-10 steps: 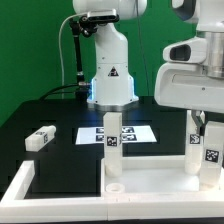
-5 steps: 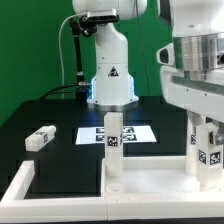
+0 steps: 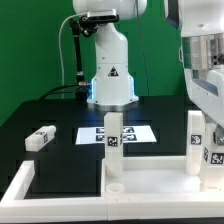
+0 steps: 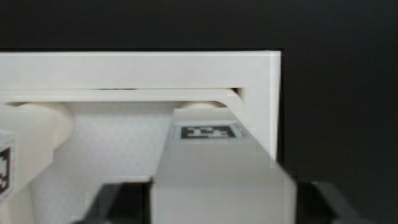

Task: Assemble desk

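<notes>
Square white leg (image 4: 217, 175) (tagged), seemingly gripped.

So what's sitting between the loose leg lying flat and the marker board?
Nothing. The exterior view shows only bare black table between the loose leg and the marker board. The wrist view doesn't cover it.

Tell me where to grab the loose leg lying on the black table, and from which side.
Grip the leg at its middle, across its two long side faces, coming straight down from above. It lies flat on the table with nothing touching it, so its top and both long sides are free.
</notes>
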You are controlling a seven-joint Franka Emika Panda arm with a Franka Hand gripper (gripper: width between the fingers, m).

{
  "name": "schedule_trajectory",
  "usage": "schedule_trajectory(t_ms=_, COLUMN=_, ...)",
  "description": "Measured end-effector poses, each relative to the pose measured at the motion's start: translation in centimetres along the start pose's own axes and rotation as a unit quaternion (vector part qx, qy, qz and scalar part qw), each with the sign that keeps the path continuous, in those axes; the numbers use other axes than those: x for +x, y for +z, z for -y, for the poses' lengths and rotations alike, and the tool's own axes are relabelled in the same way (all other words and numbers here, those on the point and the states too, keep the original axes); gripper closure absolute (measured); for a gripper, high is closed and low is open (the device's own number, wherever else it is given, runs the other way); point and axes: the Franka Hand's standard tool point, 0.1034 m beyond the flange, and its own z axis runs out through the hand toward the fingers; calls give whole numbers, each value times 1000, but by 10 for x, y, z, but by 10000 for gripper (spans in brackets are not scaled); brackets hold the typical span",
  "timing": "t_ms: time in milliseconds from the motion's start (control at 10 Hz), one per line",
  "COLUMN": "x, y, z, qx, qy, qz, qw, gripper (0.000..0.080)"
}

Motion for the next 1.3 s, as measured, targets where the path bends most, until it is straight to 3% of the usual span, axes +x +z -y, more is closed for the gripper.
schedule_trajectory(t_ms=100, x=-1, y=0, z=0, qx=0, qy=-32, qz=-2, qw=999, gripper=322)
schedule_trajectory(t_ms=200, x=-7, y=-2, z=0, qx=8, qy=-133, qz=-6, qw=991, gripper=322)
schedule_trajectory(t_ms=300, x=-9, y=1, z=-4, qx=12, qy=-204, qz=-7, qw=979, gripper=189)
schedule_trajectory(t_ms=400, x=-10, y=3, z=-8, qx=8, qy=-238, qz=-6, qw=971, gripper=162)
schedule_trajectory(t_ms=700, x=-7, y=3, z=-8, qx=7, qy=-325, qz=-8, qw=946, gripper=151)
schedule_trajectory(t_ms=800, x=-6, y=2, z=-6, qx=4, qy=-391, qz=-17, qw=920, gripper=151)
schedule_trajectory(t_ms=900, x=-5, y=0, z=-1, qx=5, qy=-505, qz=-34, qw=862, gripper=151)
schedule_trajectory(t_ms=1000, x=-3, y=6, z=-1, qx=0, qy=-561, qz=-36, qw=827, gripper=151)
schedule_trajectory(t_ms=1100, x=-8, y=9, z=-5, qx=-17, qy=-590, qz=-40, qw=807, gripper=151)
schedule_trajectory(t_ms=1300, x=-8, y=8, z=-4, qx=-13, qy=-572, qz=-40, qw=819, gripper=151)
